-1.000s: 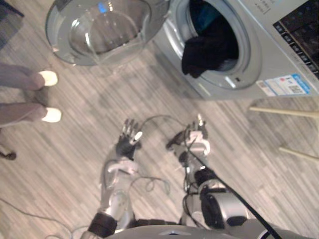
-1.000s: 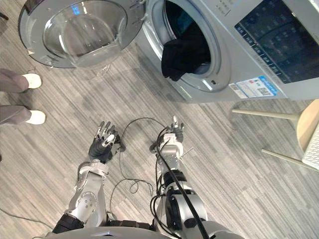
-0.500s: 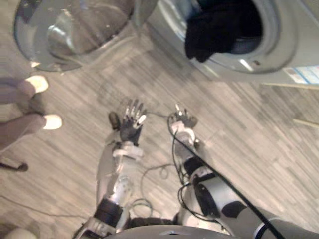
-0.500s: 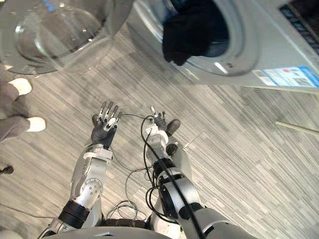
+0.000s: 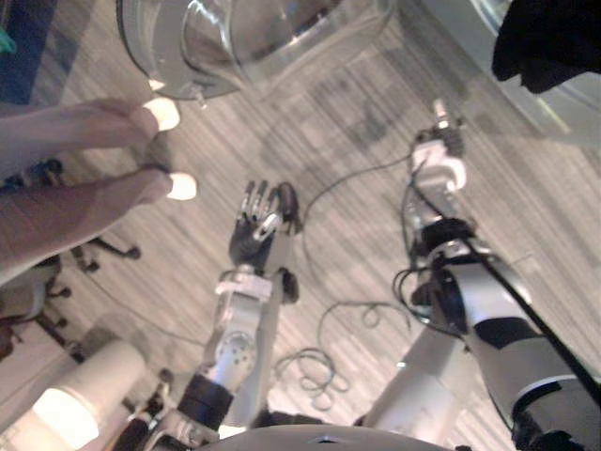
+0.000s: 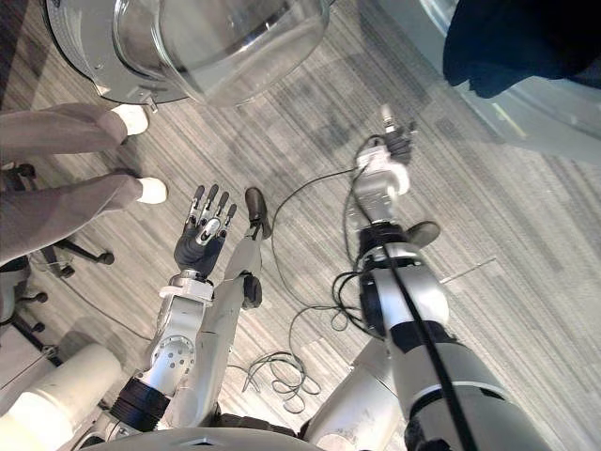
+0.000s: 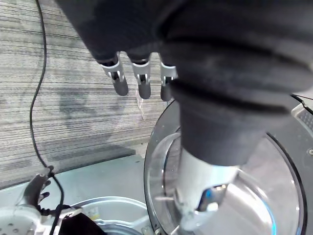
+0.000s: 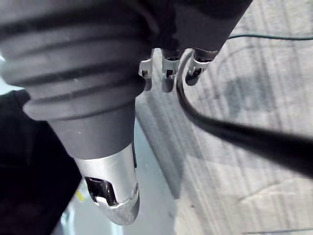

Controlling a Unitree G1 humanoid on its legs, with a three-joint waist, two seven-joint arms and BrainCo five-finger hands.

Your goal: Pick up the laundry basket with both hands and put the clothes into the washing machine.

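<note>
Your 2 hands held nothing, the left hand (image 6: 200, 237) with fingers spread and the right hand (image 6: 383, 177) with fingers straight, while the dark clothes (image 6: 516, 42) draped from the washing machine (image 6: 549, 115) lay ahead of the right fingertips, apart from them, far nearer that hand.

Left hand (image 6: 200, 237) splayed, right hand (image 6: 383, 171) edge-on (fingers (image 6: 212, 200) straight).

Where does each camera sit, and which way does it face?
Left eye view: on the head, looking down at the floor; shows both arms, left hand, right hand, open door, dark clothes, a person's legs.
Right eye view: beside it, same direction, same scene.
Left wrist view: on the left wrist, along its fingers toward the door.
Right wrist view: on the right wrist, along its fingers toward the dark clothes.
</note>
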